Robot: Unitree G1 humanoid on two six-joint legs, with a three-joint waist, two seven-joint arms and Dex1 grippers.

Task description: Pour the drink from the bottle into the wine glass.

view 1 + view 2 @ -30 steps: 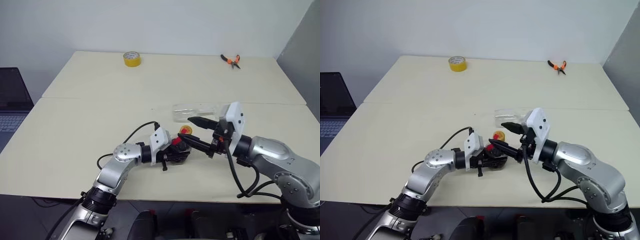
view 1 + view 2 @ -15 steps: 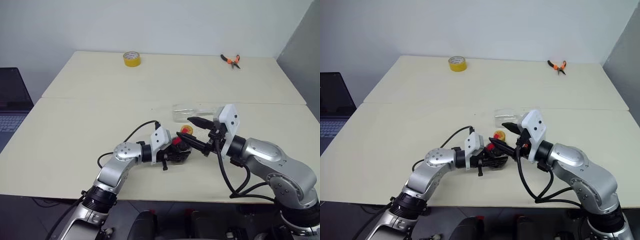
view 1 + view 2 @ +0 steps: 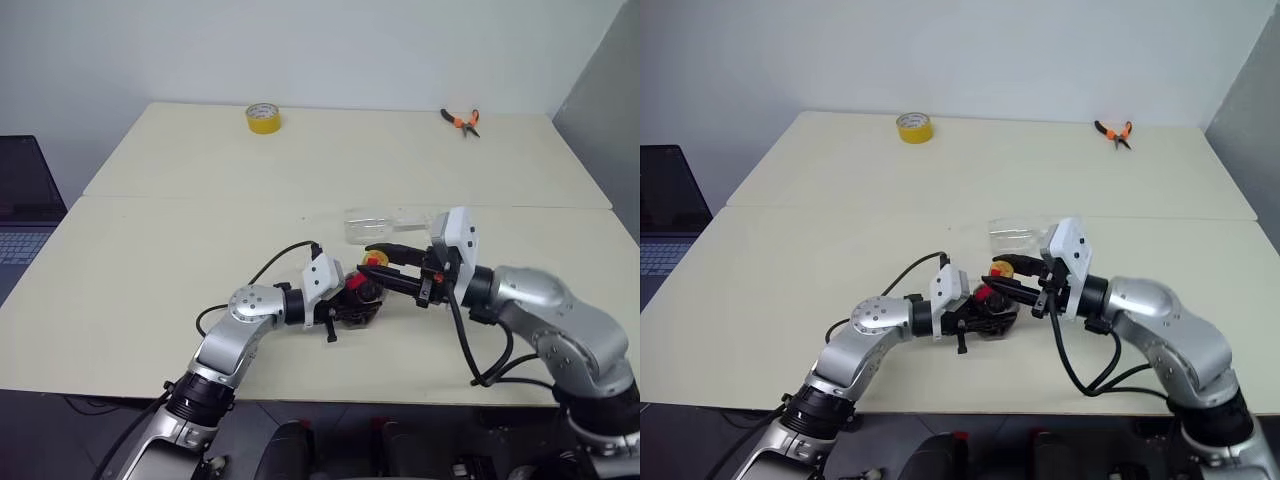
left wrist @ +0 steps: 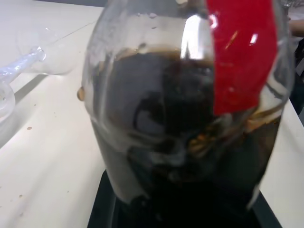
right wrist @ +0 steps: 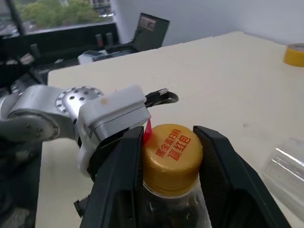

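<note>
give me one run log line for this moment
left gripper: shut on bottle | right gripper: jaws on either side of cap | glass: lying on table, nothing poured
</note>
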